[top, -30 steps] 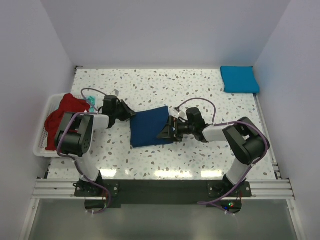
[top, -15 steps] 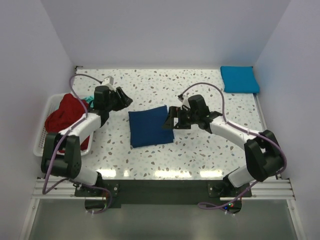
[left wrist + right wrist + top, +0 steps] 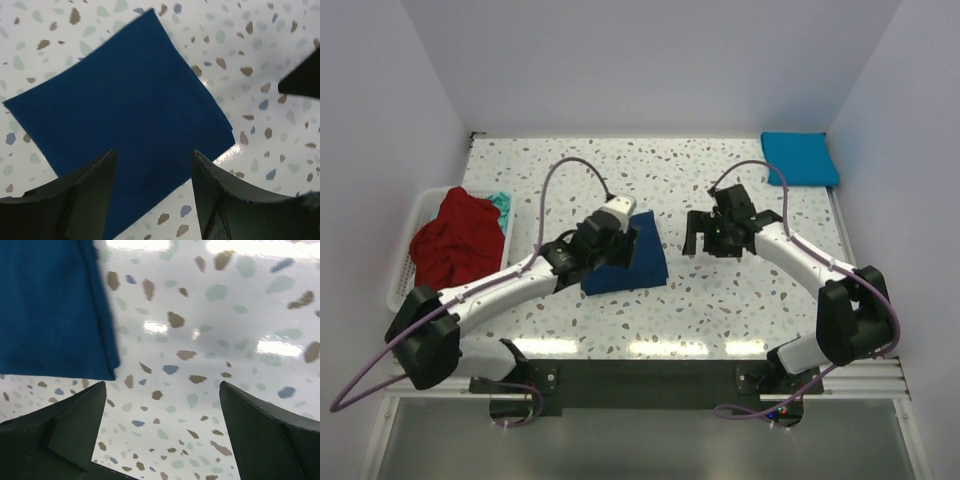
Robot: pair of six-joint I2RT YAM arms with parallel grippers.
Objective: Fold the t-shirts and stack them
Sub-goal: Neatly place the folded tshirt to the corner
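Seen from above, the left arm now reaches across the white speckled terrazzo surface [image 3: 740, 300] to the folded navy blue t-shirt [image 3: 645, 262], which lies near the middle of that surface. Half a second ago that arm was drawn back beside the white slatted plastic basket [image 3: 400, 290] at the left edge. Its wrist camera shows the left tool [image 3: 152, 156] hanging over the navy cloth with its two black fingers [image 3: 85, 195] spread and nothing between them. They do not touch the cloth.

The right tool [image 3: 162, 385] has moved to the right too. Half a second ago it sat against the shirt's right edge; now it stands clear of it to the right, with bare surface between. Its fingers [image 3: 270, 435] are also spread wide and hold nothing. In its wrist view the corner of the navy cloth lies at upper left and only speckled surface shows below the gap.

The navy shirt remains a flat folded square in much the same place, its left part now hidden under the left arm in the overhead view.

The folded turquoise-blue t-shirt [image 3: 798, 158] sits unchanged in the far right corner. The crumpled red t-shirt [image 3: 455, 240] lies heaped in the basket as before, with a bit of teal cloth [image 3: 501, 203] showing beside it.
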